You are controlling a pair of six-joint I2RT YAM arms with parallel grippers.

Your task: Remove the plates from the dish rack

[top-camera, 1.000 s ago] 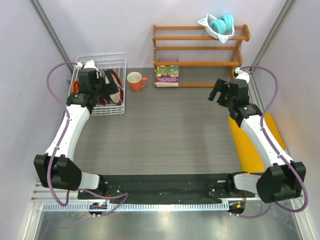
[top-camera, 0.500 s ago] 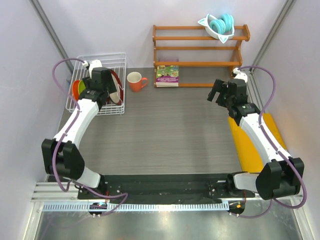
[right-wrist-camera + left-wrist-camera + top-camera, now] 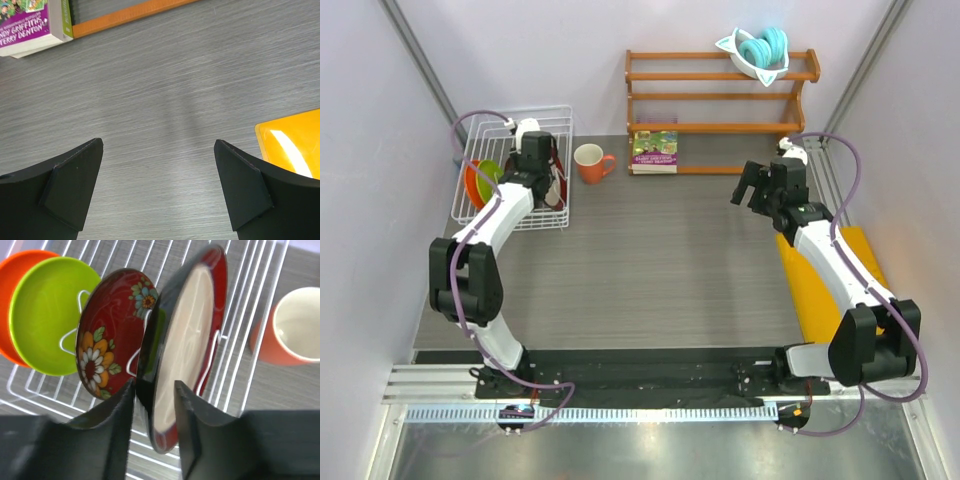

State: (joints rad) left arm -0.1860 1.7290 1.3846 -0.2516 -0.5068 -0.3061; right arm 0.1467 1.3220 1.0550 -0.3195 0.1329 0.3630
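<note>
Pincer of the left arm [image 3: 154, 387] has come down lower over the white wire dish rack [image 3: 545, 109] within the last second and has drawn its jaws from wide to narrow. They now straddle the near rim of the large dark red plate with the cream underside [image 3: 187, 335].

Contact: the two black fingers sit tight to either face of that rim, but the wrist view is too close to confirm whether they are already pressing on it. No lift is evident; the plate stands on edge in its slot at the right end of the rack.

Remaining load, all upright in the rack to the left of that plate:
- dark red plate with painted flowers [image 3: 107, 335], just beside it;
- lime green plate [image 3: 50, 320];
- orange plate [image 3: 22, 262], outermost.

Assessment: nothing is unloaded yet. The closing jaws suggest the grasp on the first plate is being completed, with the lift to follow.

Surroundings: an orange mug with a pale interior [image 3: 292, 325] stands on the grey wood-grain counter [image 3: 650, 260] just outside the rack's right side, a likely obstruction if the plate swings that way. The right pincer [image 3: 157, 145] hovers well apart over bare counter, jaws spread wide and empty, near a flat yellow board [image 3: 295, 145].
</note>
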